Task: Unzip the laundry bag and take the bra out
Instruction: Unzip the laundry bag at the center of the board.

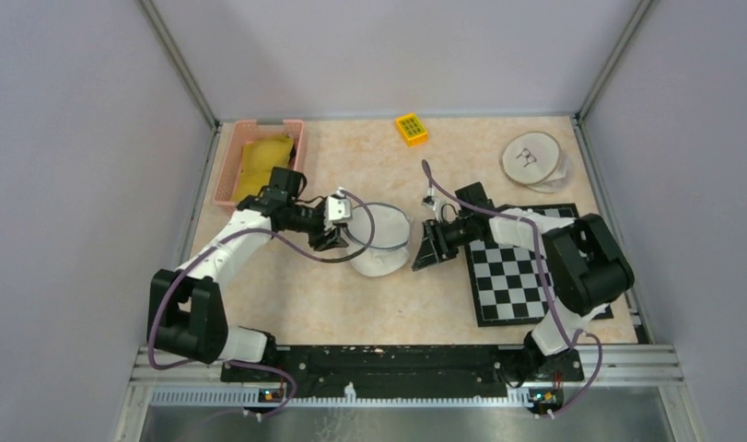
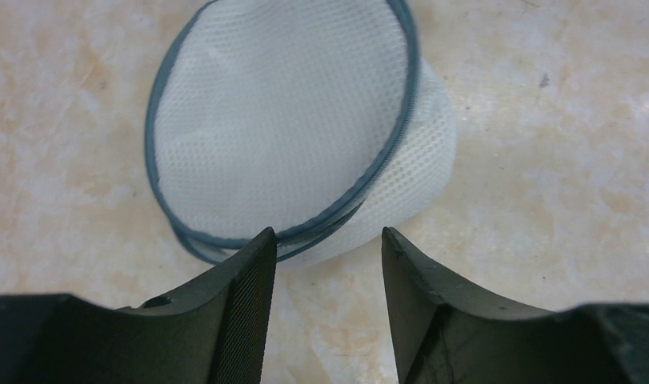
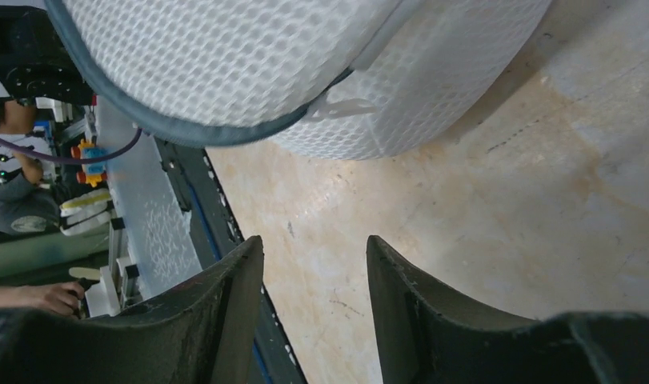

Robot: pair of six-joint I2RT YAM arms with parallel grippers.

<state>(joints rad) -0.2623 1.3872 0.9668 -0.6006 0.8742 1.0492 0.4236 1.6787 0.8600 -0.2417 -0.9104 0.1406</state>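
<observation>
Left wrist view, white mesh laundry bag [image 2: 281, 120], contents hidden, left tool [image 2: 327, 240] parted and empty, right tool [image 3: 314, 248] likewise.

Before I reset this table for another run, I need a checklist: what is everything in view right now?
laundry bag: one, white mesh with blue-grey rim, table centre, between the grippers
basket: one, pink, back left corner
yellow item: one, yellow, inside the basket
block: one, yellow-orange, back centre
round discs: two, off-white, overlapping, back right
checkerboard mat: one, black and white, right side
table: one, beige marbled
left gripper: one, black, open, empty, at the bag's rim
right gripper: one, black, open, empty, right of the bag
</observation>
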